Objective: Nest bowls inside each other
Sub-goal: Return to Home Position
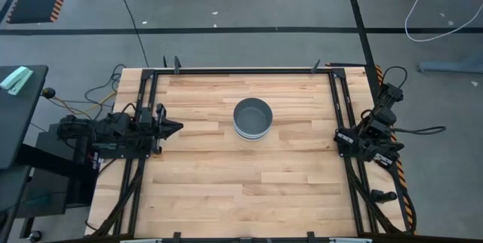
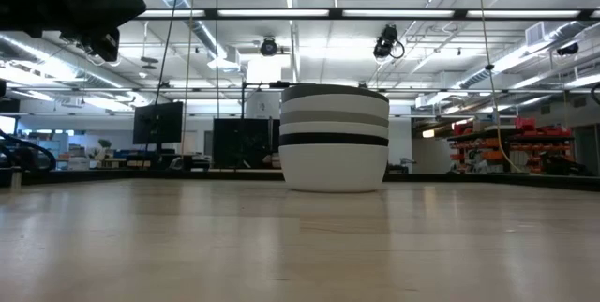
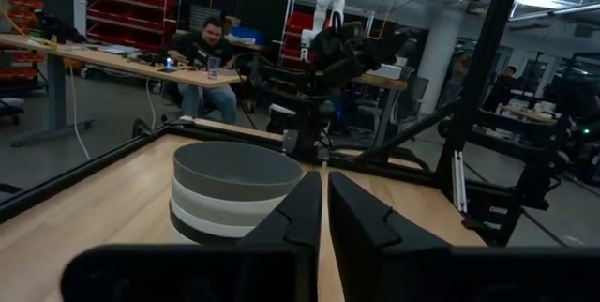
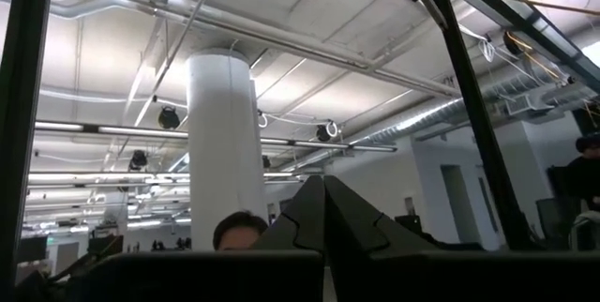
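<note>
- Left gripper [image 3: 324, 188] is hanging over the left edge of the table [image 1: 211, 190], its two fingers pressing almost together on nothing and pointing toward the stack.
- Six bowls [image 2: 334, 138] are sitting nested in one upright stack near the table's middle. From the top they are showing as one dark grey, one white, one light grey, one white, one black and one white at the bottom.
- Right gripper [image 4: 324, 189] is waiting at the right edge, tilting upward, its fingers meeting with nothing between them.
- Both grippers are sitting well apart from the stack.
- One person [image 3: 208, 44] is sitting at a desk beyond the table.
</note>
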Tool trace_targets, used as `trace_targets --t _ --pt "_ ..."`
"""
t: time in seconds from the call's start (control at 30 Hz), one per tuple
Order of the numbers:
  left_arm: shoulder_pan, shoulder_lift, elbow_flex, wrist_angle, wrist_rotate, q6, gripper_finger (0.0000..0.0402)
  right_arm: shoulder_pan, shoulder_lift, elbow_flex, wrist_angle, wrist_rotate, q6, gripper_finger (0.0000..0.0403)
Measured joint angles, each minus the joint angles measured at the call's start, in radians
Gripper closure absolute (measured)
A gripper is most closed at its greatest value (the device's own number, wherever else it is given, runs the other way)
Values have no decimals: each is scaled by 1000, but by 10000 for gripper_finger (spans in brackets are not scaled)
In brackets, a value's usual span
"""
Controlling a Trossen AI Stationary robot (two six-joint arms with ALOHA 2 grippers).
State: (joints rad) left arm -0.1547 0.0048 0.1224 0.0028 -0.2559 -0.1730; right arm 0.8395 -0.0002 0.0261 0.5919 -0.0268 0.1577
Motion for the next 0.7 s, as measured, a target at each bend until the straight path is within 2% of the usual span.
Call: trace_targets --t 0.7 --pt "0 1 -24 23 21 -8 370 -13 1 -19 -77 49 -77 395"
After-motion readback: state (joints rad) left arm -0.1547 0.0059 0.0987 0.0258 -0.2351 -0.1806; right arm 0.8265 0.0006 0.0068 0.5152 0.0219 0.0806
